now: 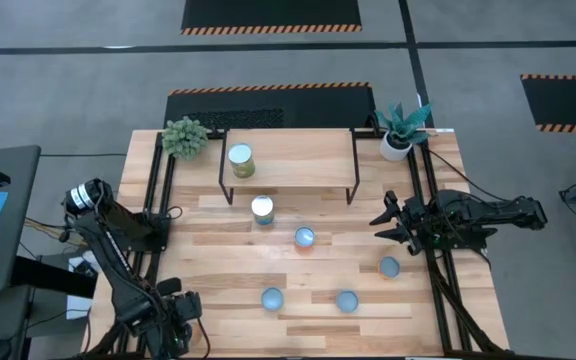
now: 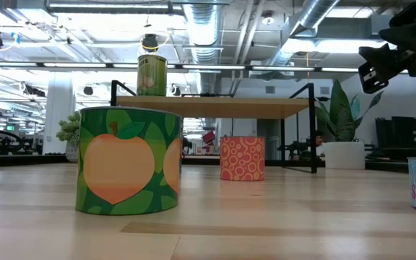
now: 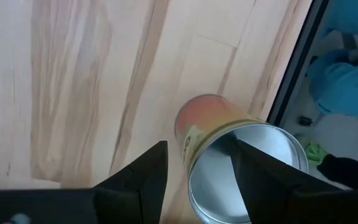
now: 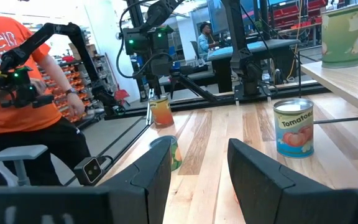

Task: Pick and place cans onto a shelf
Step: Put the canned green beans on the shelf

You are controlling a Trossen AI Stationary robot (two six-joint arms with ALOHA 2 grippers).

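Seven cans [image 1: 304,237] to account for: one on the shelf [image 1: 298,160], toward its left end, five spread over the bench [image 1: 218,270] in front, and a peach-labelled can [image 3: 207,124] upright near the front left corner. Left gripper [image 3: 197,146] partly open, hanging right over that can, fingers to either side, not gripping. Right gripper [image 4: 199,148] likewise partly open, empty, above the bench's right edge.

Probably stiff, fairly light tins with slick label and shiny lid. Best taken across the round side wall, mid-height, squarely, lest it twist out.

Smooth striped wood underfoot, level, likely to let a nudged tin slide. Beyond, an open workshop with ducts overhead and a person in an orange shirt [image 4: 23,81].
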